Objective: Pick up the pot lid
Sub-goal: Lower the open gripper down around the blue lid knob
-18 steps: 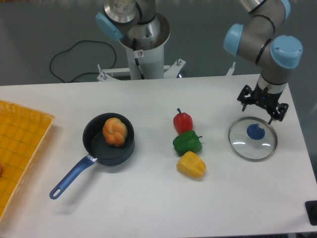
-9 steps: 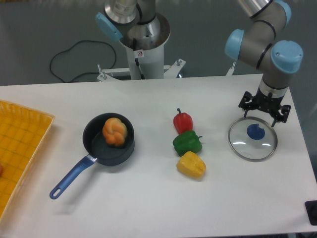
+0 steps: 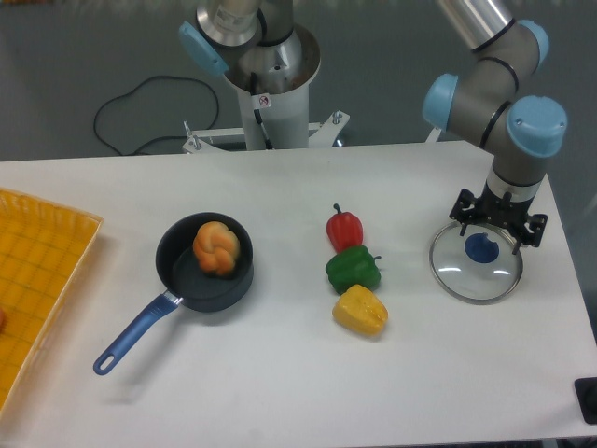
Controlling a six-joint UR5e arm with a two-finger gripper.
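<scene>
One gripper, fingers spread wide and nothing in them, just dropped down the frame to overlap the upper rim of the pot lid at right, so lining up on the blue knob seems next

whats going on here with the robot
The robot arm is at work on the pot lid, which lies flat on the table. Its gripper is open above the far part of the lid, close to the blue knob but not holding it, so the lid is not picked up yet. Off to the other side, the pan has something orange in it.
</scene>
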